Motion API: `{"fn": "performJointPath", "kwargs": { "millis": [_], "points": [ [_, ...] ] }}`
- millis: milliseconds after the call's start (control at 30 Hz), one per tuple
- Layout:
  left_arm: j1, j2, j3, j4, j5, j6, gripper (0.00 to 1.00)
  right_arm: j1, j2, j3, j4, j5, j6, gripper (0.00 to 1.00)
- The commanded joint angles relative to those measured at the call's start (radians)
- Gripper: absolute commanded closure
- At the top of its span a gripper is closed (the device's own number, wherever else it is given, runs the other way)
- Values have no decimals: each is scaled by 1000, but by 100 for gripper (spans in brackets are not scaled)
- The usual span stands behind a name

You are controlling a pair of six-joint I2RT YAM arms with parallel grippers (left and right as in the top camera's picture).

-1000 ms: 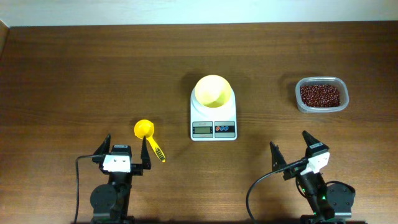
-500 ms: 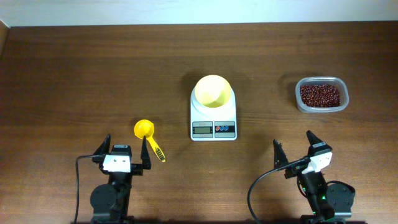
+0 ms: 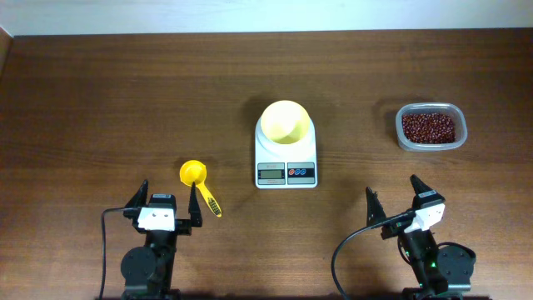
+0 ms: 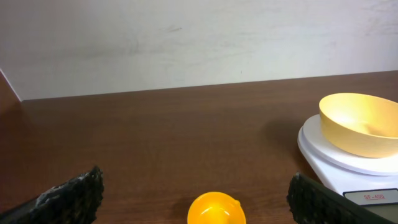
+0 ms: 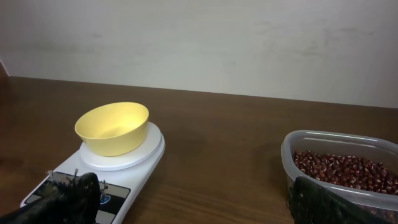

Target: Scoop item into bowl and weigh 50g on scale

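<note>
The pale-yellow bowl [image 3: 286,122] stands empty on the white scale [image 3: 286,172] at the table's middle; both also show in the left wrist view [image 4: 364,124] and the right wrist view [image 5: 114,127]. The red-brown beans [image 3: 429,127] fill a clear container [image 3: 403,140] at the right, also in the right wrist view [image 5: 339,169]. A yellow scoop [image 3: 194,175] lies left of the scale, its cup in the left wrist view [image 4: 216,208]. My left gripper [image 3: 165,208] is open and empty just in front of the scoop. My right gripper [image 3: 395,199] is open and empty, near the front edge.
A pale wall [image 4: 186,37] rises behind the table's far edge. Bare dark wood [image 3: 125,100] lies around the things. The scoop's handle [image 3: 208,202] points toward the front right.
My right gripper shifted slightly to the right between one second ago and half a second ago. Nothing else has moved.
</note>
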State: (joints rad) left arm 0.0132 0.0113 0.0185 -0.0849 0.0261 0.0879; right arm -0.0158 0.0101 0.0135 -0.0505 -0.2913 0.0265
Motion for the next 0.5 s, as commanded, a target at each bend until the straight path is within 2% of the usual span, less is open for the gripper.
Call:
{"fn": "performJointPath", "kwargs": {
  "millis": [0,333,467],
  "points": [
    [-5,6,-9,9,48,-10,1,14,3,-8,-2,15,3,1],
    [-5,6,-9,25,204,-24,1,14,3,-8,-2,15,3,1],
    [-5,6,-8,111,451,-25,1,14,3,-8,-2,15,3,1]
  ]
}}
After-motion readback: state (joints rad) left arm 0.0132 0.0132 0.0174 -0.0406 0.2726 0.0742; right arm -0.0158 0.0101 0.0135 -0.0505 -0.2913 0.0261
